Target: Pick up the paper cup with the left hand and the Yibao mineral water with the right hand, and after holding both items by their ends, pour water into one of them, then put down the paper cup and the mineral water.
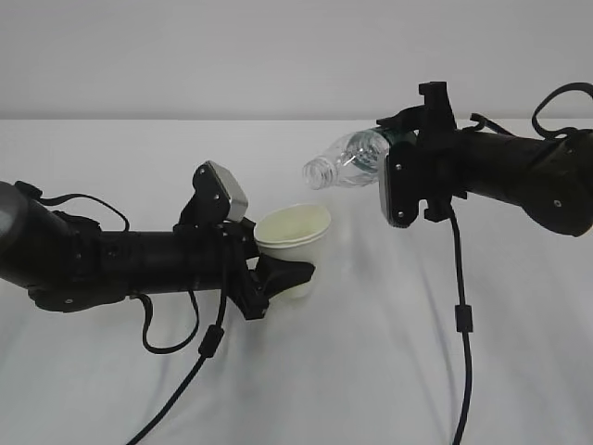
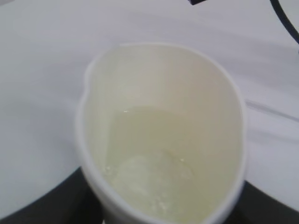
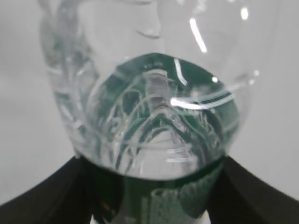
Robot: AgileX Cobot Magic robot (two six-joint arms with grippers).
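Exterior view: left hand (image 1: 278, 278) clamps small white paper cup (image 1: 293, 234) at centre frame, right hand (image 1: 408, 148) grips tipped clear ribbed Yibao mineral water (image 1: 350, 159) upper right of it; cup apparently holds water, putting down remains.

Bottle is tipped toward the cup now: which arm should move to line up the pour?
Probably the right. The Yibao mineral water is held tilted, its mouth up and to the right of the paper cup, not over it. The left hand already holds the cup upright, so keep it steady.
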